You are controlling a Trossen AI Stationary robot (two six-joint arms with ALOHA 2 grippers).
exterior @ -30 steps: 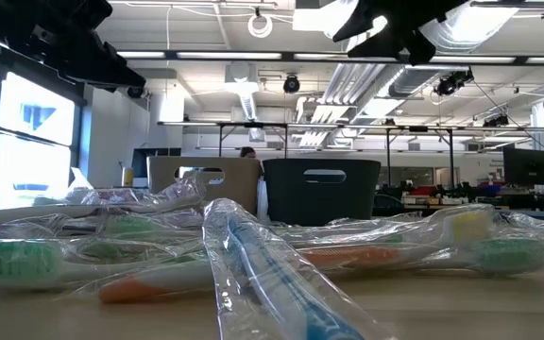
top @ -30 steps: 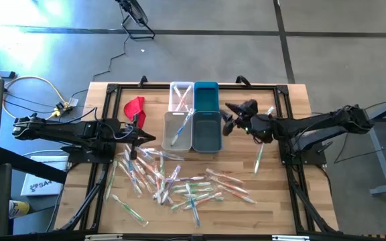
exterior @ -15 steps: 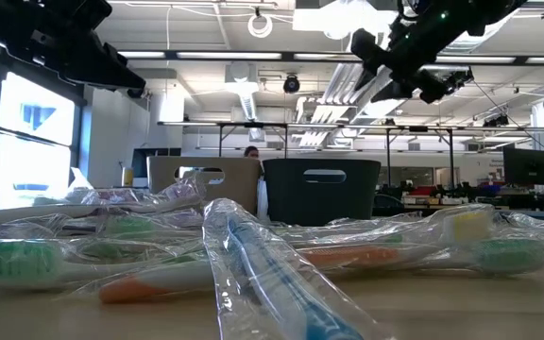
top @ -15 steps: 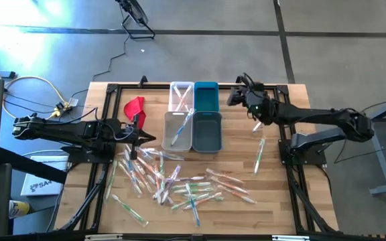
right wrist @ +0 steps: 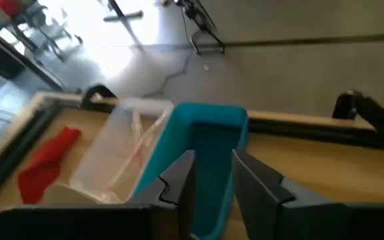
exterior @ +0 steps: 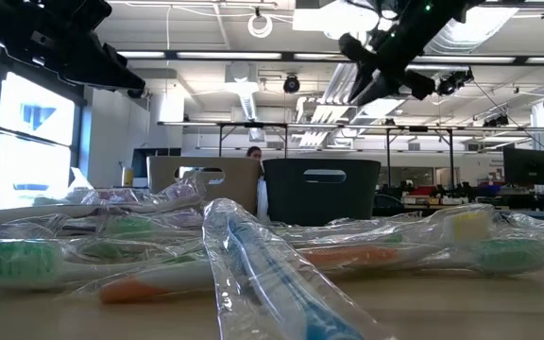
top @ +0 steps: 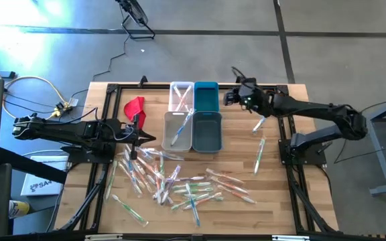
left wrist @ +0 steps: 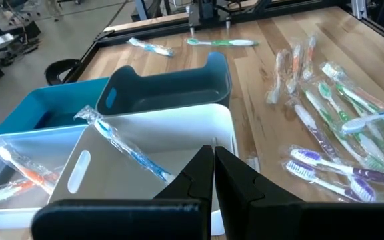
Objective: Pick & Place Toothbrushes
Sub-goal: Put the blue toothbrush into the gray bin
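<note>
Wooden table [top: 273, 181]: right gripper [top: 231, 98] hangs empty, fingers parted, beside teal bin [top: 206, 95]; next, fetch from toothbrushes [top: 179, 181]. Left gripper [top: 147, 138] clenched, waiting.

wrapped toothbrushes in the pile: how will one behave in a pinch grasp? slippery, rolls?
Likely slippery: the toothbrushes sit in loose, glossy clear wrappers, so a claw may grab film, not handle. Probably light and stiff, being thin. They overlap in the pile, so lifting one may drag neighbours.
</note>
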